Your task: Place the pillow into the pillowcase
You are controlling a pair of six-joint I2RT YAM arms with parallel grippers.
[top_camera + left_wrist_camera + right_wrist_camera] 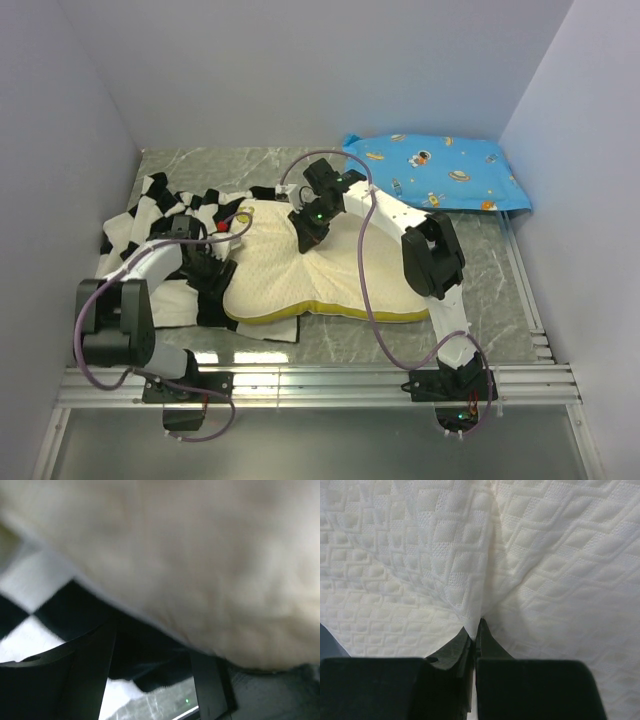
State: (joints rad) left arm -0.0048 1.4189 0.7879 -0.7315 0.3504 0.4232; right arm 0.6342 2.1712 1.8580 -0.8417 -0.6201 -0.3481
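Both arms reach inward over the table, the right pinching, the left with its fingers spread.

The right arm (432, 258) rises from its base, bends at the elbow and stretches left and forward, its wrist tipped down. The right gripper (306, 236) has its fingers pressed together on a raised fold of the pillow (470, 555). The left arm (150, 265) folds back at its shoulder and arcs forward, then turns its wrist down and towards the centre. The left gripper (213, 272) sits low, its fingers (92, 665) standing well apart.
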